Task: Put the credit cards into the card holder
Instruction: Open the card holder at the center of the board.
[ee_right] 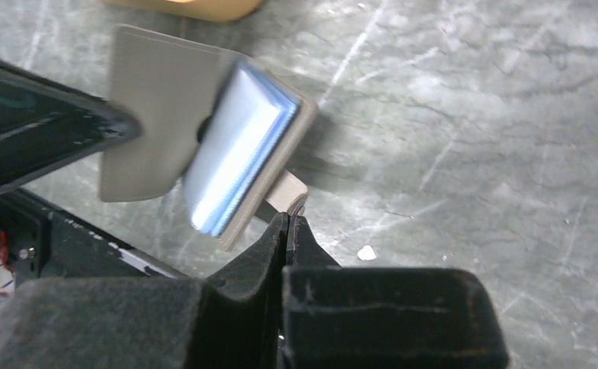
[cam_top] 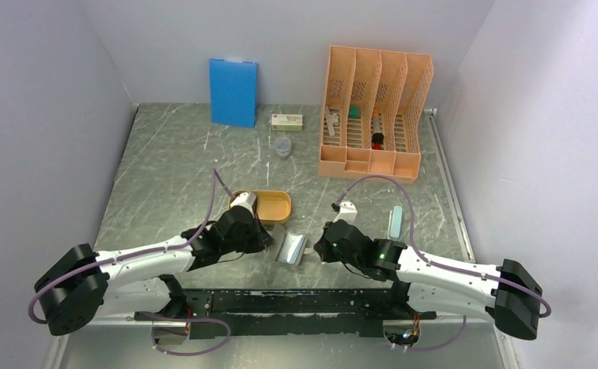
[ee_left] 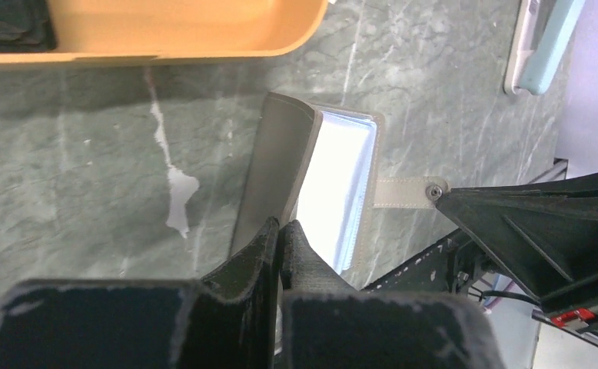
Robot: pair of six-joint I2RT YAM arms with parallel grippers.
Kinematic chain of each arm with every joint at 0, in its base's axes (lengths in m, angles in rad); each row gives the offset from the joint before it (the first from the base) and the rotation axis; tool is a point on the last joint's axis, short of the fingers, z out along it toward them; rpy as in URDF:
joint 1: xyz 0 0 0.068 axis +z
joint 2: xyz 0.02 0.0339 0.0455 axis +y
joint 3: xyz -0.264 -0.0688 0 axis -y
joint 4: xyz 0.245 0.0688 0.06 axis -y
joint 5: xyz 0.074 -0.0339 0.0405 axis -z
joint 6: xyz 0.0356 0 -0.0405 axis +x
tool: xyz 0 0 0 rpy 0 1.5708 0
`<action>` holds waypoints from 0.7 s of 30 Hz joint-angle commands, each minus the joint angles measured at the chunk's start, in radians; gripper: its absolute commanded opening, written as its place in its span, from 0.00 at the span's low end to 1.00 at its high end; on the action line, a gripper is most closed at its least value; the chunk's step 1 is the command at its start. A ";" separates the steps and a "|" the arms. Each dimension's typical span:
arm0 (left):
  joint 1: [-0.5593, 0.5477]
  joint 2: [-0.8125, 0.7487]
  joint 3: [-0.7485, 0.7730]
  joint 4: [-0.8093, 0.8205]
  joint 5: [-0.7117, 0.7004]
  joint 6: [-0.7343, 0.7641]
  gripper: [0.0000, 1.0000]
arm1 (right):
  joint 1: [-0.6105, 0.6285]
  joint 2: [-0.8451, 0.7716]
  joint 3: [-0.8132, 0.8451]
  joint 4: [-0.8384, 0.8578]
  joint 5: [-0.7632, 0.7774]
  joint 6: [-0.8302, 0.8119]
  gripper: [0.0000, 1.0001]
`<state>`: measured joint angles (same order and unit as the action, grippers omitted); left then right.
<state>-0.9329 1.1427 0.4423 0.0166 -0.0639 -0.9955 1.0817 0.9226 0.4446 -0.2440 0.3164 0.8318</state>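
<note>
The grey-taupe card holder (cam_top: pixel 292 247) is held open just above the marble table between my two grippers, its pale blue pockets (ee_left: pixel 338 181) facing up. My left gripper (ee_left: pixel 281 225) is shut on the lower edge of its raised grey cover flap (ee_left: pixel 277 169). My right gripper (ee_right: pixel 289 217) is shut on the holder's small strap tab (ee_right: pixel 288 192), which also shows at the holder's right side (ee_left: pixel 400 192). The holder's body (ee_right: pixel 165 100) sits just past that tab. Dark credit cards (ee_left: pixel 8 23) lie in the corner of the orange tray (ee_left: pixel 188 31); in the top view my left arm hides them.
The shallow orange tray (cam_top: pixel 273 206) sits just behind the holder. A pale teal flat object (cam_top: pixel 395 221) lies to the right. Further back stand a tall orange file rack (cam_top: pixel 377 115), a blue board (cam_top: pixel 233 92), a small box (cam_top: pixel 287 121) and a clear cup (cam_top: pixel 282 146).
</note>
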 commanded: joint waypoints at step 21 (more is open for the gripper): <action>-0.004 -0.020 -0.101 -0.227 -0.073 -0.017 0.26 | -0.004 -0.016 0.029 0.003 0.000 -0.029 0.00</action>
<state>-0.9333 1.1130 0.3416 -0.1059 -0.1280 -1.0588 1.0809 0.8936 0.4541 -0.2737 0.3241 0.8230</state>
